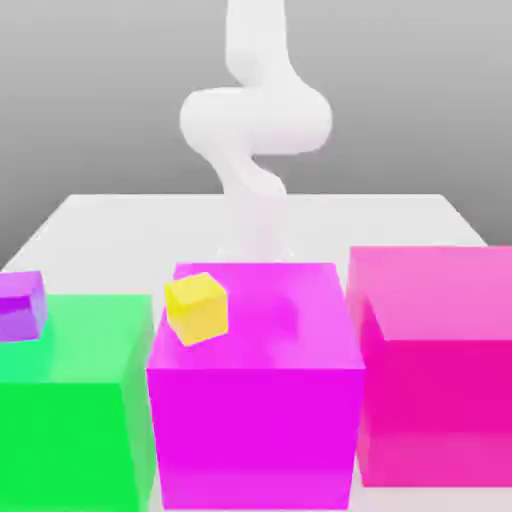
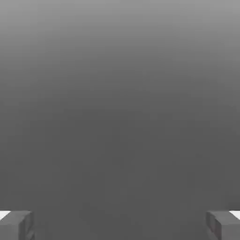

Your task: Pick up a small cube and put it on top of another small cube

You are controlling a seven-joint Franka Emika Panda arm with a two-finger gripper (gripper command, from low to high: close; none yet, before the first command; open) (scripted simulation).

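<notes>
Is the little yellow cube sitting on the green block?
No, the little yellow cube sits on the big magenta block; the green block carries the small purple cube.

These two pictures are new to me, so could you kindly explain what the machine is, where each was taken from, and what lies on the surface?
Both are simulator renders of one moment. The exterior view looks across a white table at a white robot arm standing behind the blocks. In front are three big translucent blocks: a green block on that view's left, a magenta block in the middle, and a pink block on its right. A small bright yellow cube appears at the magenta block's upper corner, and a small translucent purple cube at the green one's. The hand view looks out between the arm's two grey fingers, which stand wide apart with nothing between them, so nothing is held.
</notes>
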